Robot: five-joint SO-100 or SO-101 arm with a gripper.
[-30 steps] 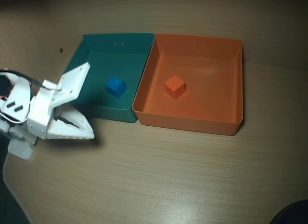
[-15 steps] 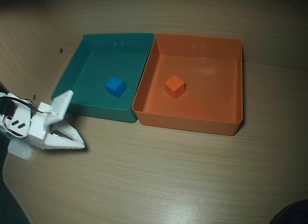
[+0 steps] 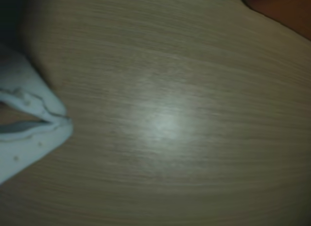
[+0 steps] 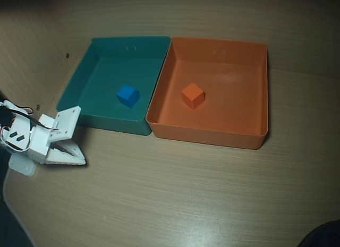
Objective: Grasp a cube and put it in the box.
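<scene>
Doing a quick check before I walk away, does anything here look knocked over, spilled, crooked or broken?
Nothing stands out. The orange tray and teal tray sit flat, side by side, on the wooden table. The orange cube rests inside the orange tray, the blue cube inside the teal one. The gripper is off to the left with jaws closed, holding nothing.

Count, overhead view: two trays, one orange box [image 4: 255, 77] and one teal tray [image 4: 101, 61]; two cubes, one orange cube [image 4: 193, 95], one blue cube [image 4: 127, 95]; my one gripper [image 4: 78, 161].
</scene>
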